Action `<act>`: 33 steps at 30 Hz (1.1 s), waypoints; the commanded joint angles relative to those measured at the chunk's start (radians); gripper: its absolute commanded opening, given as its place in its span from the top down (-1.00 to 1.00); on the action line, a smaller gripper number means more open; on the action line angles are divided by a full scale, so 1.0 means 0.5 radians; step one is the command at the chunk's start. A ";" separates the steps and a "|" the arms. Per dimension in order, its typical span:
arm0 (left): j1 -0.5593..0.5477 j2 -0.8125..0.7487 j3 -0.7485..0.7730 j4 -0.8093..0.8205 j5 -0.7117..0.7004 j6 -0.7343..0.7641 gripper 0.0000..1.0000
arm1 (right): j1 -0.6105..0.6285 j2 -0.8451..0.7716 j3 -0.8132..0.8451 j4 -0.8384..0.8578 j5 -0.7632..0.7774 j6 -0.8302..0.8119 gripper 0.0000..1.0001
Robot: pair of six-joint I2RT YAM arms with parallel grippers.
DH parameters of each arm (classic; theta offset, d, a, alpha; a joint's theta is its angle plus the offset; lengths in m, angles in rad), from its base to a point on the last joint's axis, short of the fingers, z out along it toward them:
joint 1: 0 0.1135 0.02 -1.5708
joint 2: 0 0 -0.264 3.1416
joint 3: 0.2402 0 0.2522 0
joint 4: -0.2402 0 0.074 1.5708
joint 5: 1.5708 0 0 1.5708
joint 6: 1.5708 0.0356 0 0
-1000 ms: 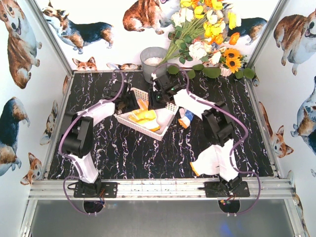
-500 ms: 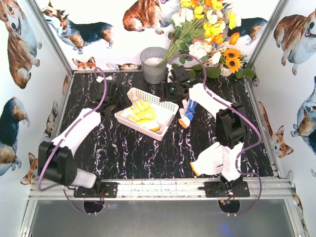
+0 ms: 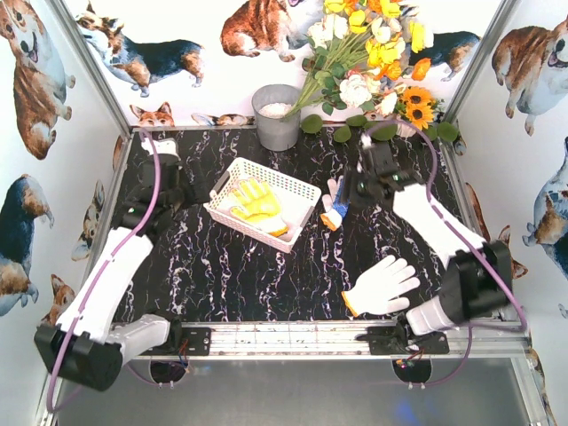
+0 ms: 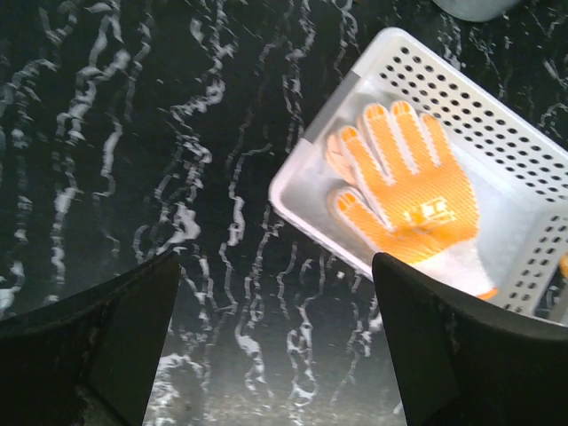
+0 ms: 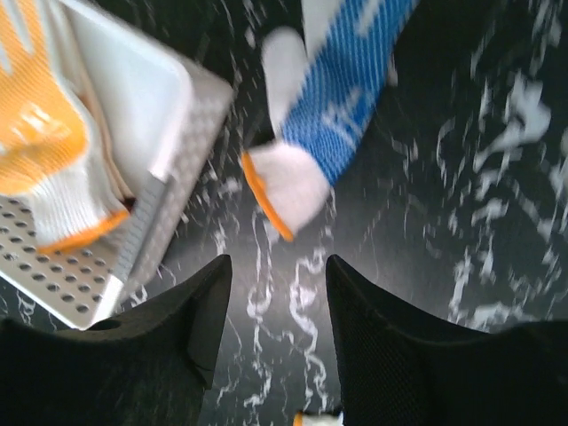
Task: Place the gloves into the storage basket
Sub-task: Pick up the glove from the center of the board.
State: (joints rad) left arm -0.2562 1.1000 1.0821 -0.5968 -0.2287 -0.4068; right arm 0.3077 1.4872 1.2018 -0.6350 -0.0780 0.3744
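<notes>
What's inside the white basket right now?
A yellow-orange glove lies palm up on top in the basket. Part of a second glove sticks out beneath it. Whether more lie underneath is covered.

A black table (image 3: 266, 275) veined in white is being enclosed on three sides by white walls (image 3: 62, 195) printed with corgis, and these are being held at the corners by metal posts (image 3: 93, 67). Its near edge is being bounded by a metal rail (image 3: 284, 338). At the back, a grey bucket (image 3: 277, 115) and flowers (image 3: 373, 53) are being lit brightly and evenly.
</notes>
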 commanded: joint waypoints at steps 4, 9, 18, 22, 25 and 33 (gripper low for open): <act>0.082 -0.224 -0.182 0.063 -0.116 0.412 -0.69 | 0.037 -0.313 -0.548 0.275 -0.043 0.391 -0.01; 0.085 -0.312 -0.358 0.190 -0.072 0.414 -0.69 | 0.119 -0.084 -0.492 0.305 -0.145 0.422 -0.05; 0.084 -0.514 -0.586 0.325 -0.092 0.334 -0.75 | 0.225 0.169 -0.271 0.267 0.175 0.458 -0.04; 0.085 -0.546 -0.593 0.340 -0.130 0.326 -0.75 | 0.314 0.279 -0.179 0.160 0.410 0.455 -0.06; 0.085 -0.546 -0.595 0.333 -0.148 0.317 -0.76 | 0.321 0.365 -0.143 0.113 0.551 0.448 -0.01; 0.083 -0.540 -0.614 0.347 -0.163 0.292 -0.77 | 0.333 0.543 0.007 0.108 0.602 0.348 0.00</act>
State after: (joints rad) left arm -0.2249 0.8364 0.7815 -0.4484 -0.2939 -0.2508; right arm 0.4721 1.7451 1.1385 -0.5922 0.1696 0.5735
